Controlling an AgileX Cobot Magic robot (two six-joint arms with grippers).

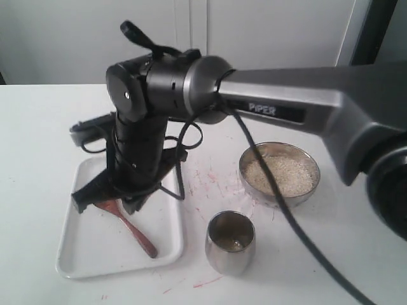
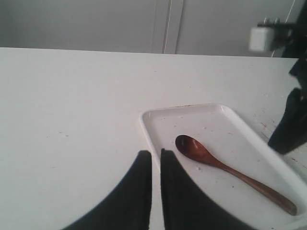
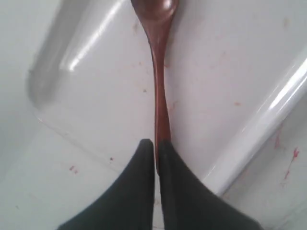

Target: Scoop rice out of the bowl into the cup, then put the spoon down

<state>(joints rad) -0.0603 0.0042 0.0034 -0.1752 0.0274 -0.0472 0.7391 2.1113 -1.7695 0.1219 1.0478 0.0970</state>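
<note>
Hanging over the white tray (image 1: pixel 82 257), the right gripper (image 3: pixel 156 143) has its jaws pressed almost together, only a slit between them, directly above the handle of the spoon (image 3: pixel 161 91). I see nothing clasped in them. The spoon lies flat inside the tray, its handle end bare in the left wrist view. The left gripper (image 2: pixel 156 152) is likewise pinched closed and empty, pointing roughly level out across the table (image 1: pixel 38 140). In the exterior view the cup (image 1: pixel 230 254) stands to the right of the tray. Behind it, apart, sits the bowl (image 1: pixel 299 198) holding the rice (image 1: pixel 289 170).
</note>
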